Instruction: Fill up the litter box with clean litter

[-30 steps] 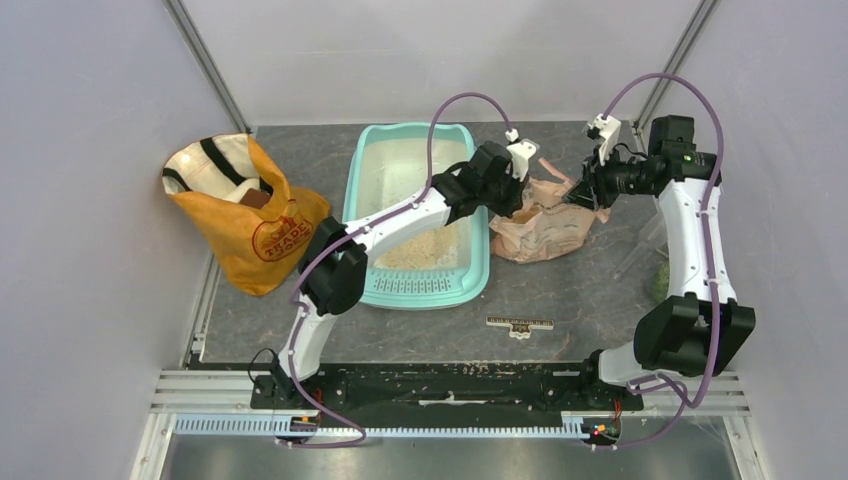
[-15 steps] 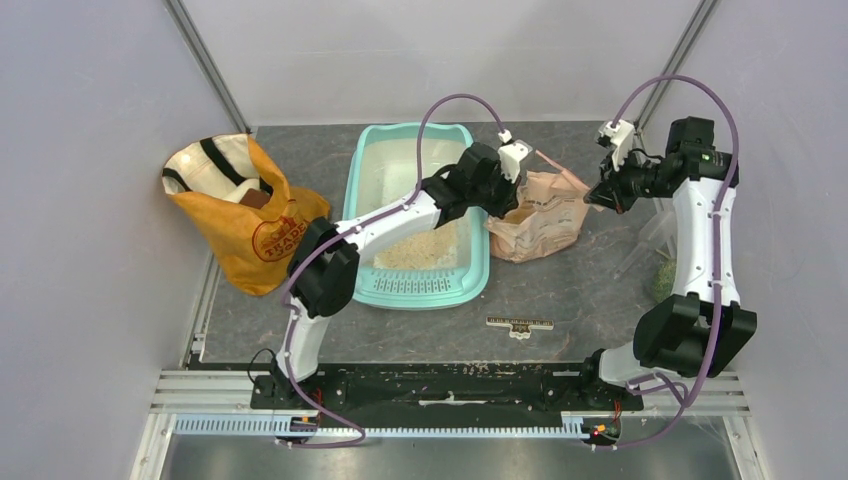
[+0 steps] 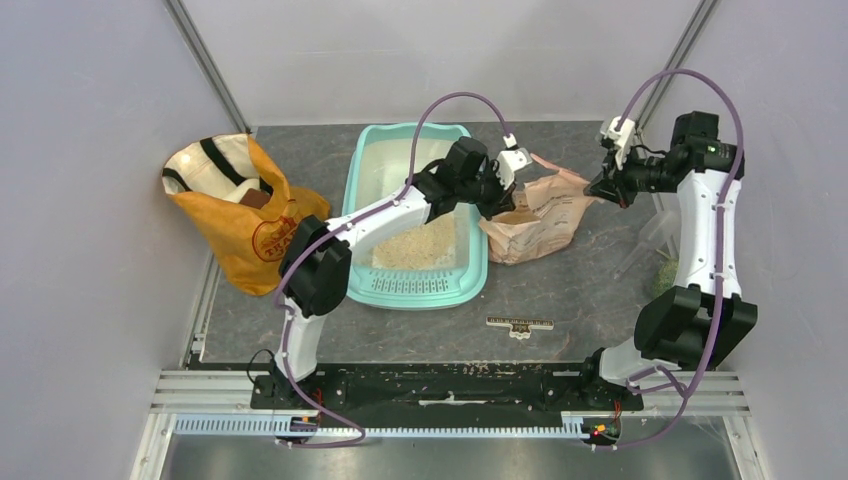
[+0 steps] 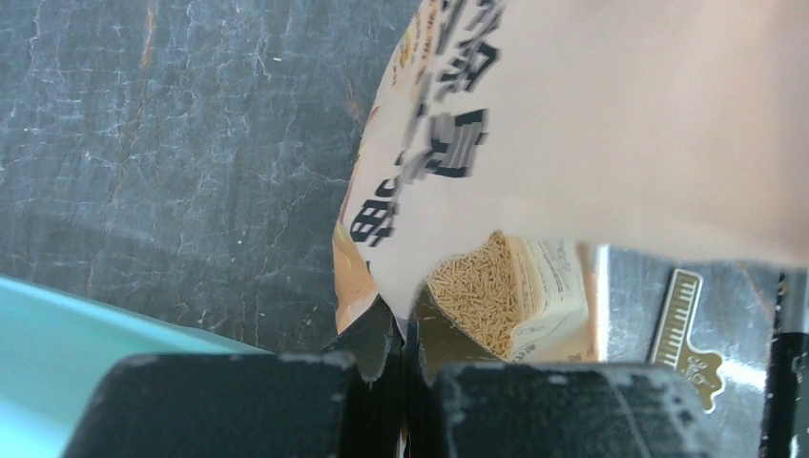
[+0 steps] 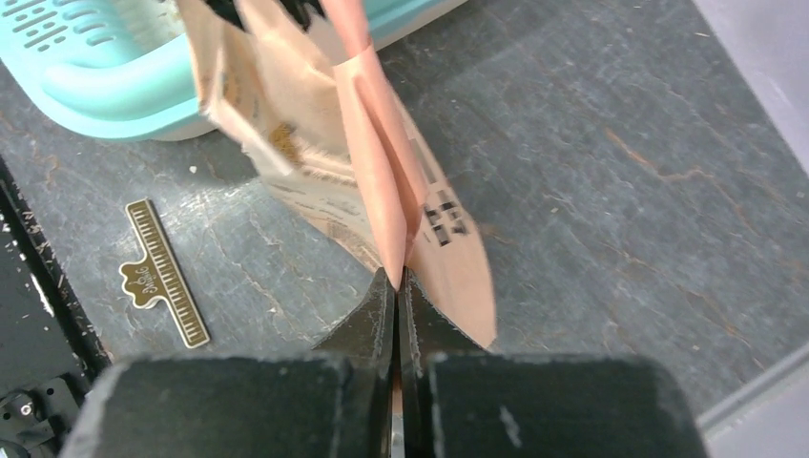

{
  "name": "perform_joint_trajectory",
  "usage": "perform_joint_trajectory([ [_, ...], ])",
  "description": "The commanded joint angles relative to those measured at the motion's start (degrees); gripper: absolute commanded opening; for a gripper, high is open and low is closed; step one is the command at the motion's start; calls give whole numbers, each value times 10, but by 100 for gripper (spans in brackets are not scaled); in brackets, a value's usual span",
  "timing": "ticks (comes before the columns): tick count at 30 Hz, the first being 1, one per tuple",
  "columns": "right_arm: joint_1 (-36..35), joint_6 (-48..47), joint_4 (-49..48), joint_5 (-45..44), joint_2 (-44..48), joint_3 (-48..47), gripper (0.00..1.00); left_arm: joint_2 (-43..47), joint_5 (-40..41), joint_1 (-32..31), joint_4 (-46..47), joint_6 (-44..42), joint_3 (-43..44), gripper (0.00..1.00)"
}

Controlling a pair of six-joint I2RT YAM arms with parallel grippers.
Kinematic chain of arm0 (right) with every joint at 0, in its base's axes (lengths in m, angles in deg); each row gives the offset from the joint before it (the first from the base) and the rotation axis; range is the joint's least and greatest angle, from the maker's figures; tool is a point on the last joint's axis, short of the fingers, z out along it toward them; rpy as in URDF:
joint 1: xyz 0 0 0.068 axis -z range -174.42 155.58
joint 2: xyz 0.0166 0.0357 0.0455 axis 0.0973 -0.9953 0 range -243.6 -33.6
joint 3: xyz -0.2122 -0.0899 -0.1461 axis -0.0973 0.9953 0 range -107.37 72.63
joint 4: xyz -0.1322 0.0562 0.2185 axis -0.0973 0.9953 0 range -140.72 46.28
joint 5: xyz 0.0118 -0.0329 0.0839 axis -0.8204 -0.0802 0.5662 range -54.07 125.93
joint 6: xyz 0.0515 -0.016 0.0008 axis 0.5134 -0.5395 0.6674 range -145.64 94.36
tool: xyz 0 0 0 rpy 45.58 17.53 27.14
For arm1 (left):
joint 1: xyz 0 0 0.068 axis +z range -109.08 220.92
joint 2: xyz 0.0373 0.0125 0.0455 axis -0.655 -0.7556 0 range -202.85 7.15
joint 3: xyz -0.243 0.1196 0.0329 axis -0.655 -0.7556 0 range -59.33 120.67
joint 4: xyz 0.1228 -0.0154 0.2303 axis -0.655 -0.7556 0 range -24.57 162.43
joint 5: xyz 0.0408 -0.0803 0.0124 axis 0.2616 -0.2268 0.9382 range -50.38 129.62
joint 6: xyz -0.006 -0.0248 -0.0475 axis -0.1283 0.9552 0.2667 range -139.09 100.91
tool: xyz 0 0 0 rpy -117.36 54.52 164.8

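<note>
**Crumpled pink-tan paper bag [image 3: 540, 215] held beside the rectangular mint-teal plastic litter box [image 3: 420, 298]**
Left claw [image 4: 405, 334], right claw [image 5: 396, 286] clenched on it; fine beige clean litter [image 3: 415, 250] heaped inside the box's grated end.

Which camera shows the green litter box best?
The top camera: almost the whole litter box shows there, with litter heaped inside. The left wrist camera catches only a teal sliver, and the right wrist camera only its slotted end.
</note>
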Motion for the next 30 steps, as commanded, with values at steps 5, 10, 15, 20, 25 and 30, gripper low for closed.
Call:
perform_joint_trajectory([
  [5, -17, -12, -20, 6, 12, 18, 0, 9, -55, 6, 45, -97, 22, 2],
  [10, 4, 3, -21, 24, -12, -38, 0, 35, -69, 7, 36, -90, 24, 2],
  [15, 5, 58, -77, 45, -18, -58, 0, 19, 32, 8, 84, -9, 55, 2],
  [20, -3, 112, -133, 49, -15, -63, 0, 12, 69, 8, 144, 20, 72, 2],
  [25, -3, 130, -155, 47, -13, -79, 0, 25, 40, -2, 178, 19, 46, 2],
  [30, -3, 75, -107, 31, -2, -37, 0, 11, 36, -5, 149, 5, 26, 2],
])
